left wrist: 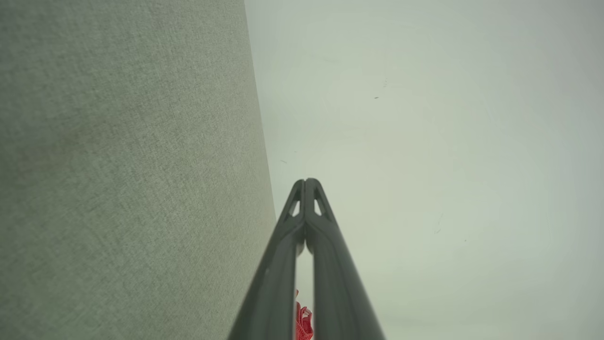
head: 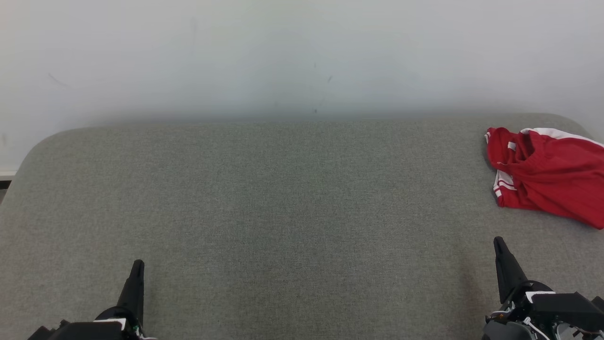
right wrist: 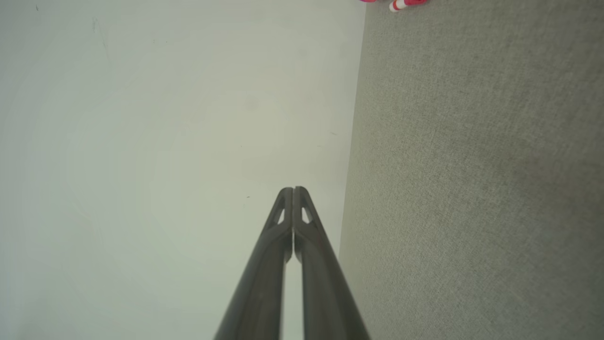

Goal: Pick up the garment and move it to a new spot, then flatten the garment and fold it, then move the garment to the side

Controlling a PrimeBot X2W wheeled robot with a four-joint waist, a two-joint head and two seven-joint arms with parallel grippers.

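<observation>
The red garment [head: 547, 174] lies bunched at the desk's [head: 283, 212] far right, running off the head view's edge (whether it overhangs the desk, I cannot tell). Pinching one loose layer could drag it off or twist it. The right gripper [head: 499, 243] is nearer and the left gripper [head: 138, 263] well apart. The wrist views show both pairs of fingers clenched tip to tip on nothing, while the head view gives the garment's shape.

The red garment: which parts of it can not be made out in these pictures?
Head view: the garment runs past the right edge; its full shape is cut off.
Left wrist view: the left gripper hides all but a red scrap.
Right wrist view: the top edge leaves a tiny red-and-white corner.
</observation>
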